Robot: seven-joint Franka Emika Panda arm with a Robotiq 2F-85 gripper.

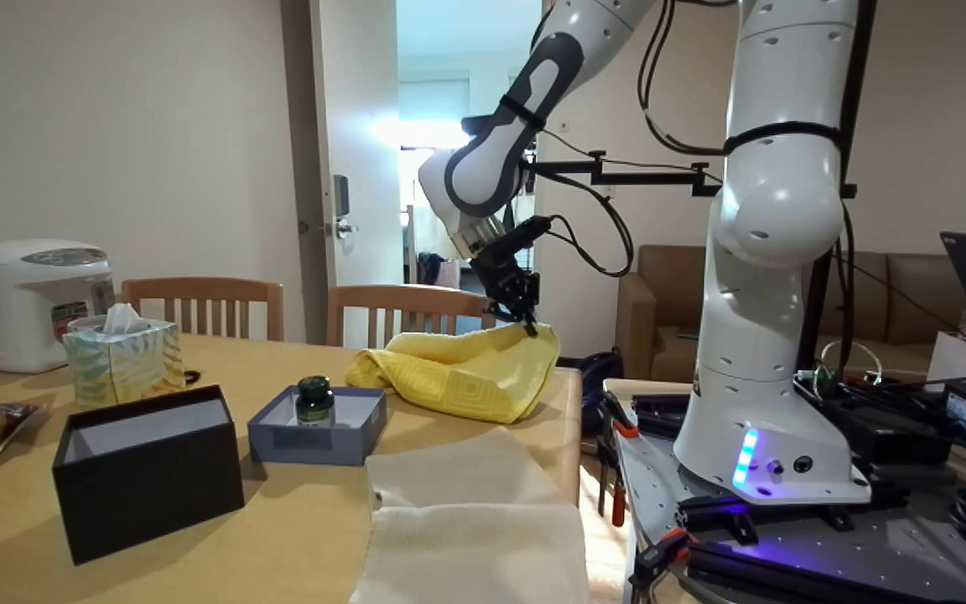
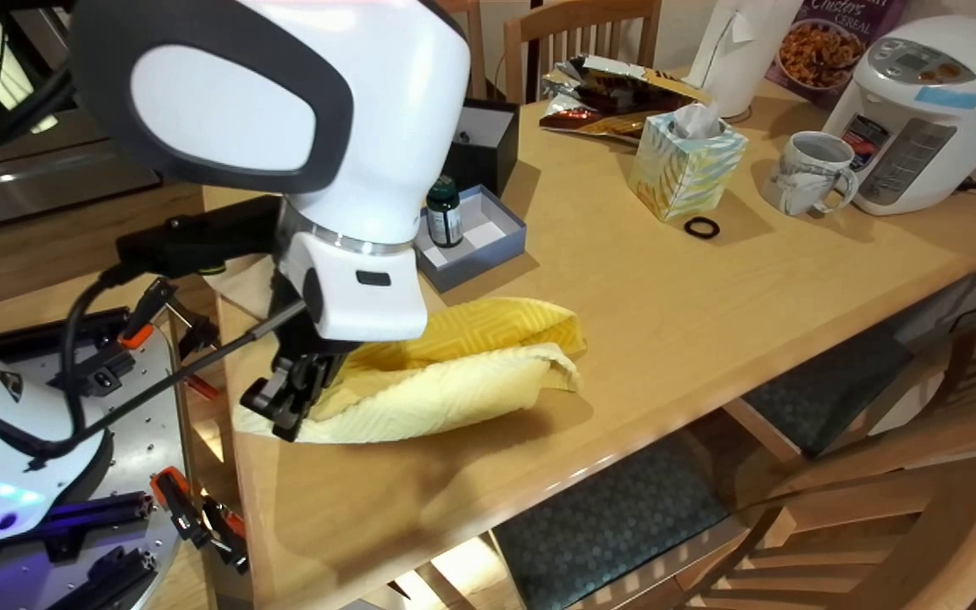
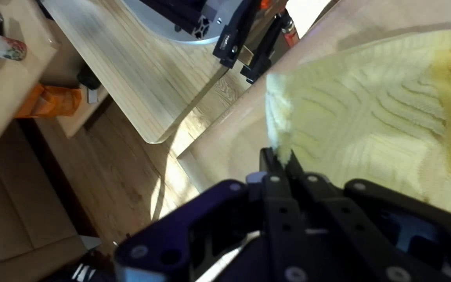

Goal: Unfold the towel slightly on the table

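Towel (image 1: pixel 458 390), a bright yellow cloth woven with nested squares, is lying loosely bunched on the light-brown wooden table (image 2: pixel 623 322), at the end beside the base of my white robot arm (image 1: pixel 776 260). I am pinching a corner of it in the black two-fingered gripper (image 3: pixel 281 156); in the wrist view the fingertips are pressing together with a tuft of pale yellow between them. That corner is standing higher than the rest, and in an exterior view I am seeing the cloth sloping up to it. The opposite end is lying folded on the wood. A hollow is running between the paler and the deeper yellow sides.

Just beside the towel, an off-white fabric sheet (image 1: pixel 475 554) is lying creased along the table's edge. A shallow blue-grey open box (image 1: pixel 307 446) is sitting close by, a dark green bottle (image 1: pixel 315 403) standing upright inside it, and a taller black open box (image 1: pixel 152 495) is standing next to that. Farther along, a leaf-patterned cardboard tissue box (image 2: pixel 679 174) is standing near a small black ring (image 2: pixel 688 229) and a marbled grey-and-white mug (image 2: pixel 800 178).
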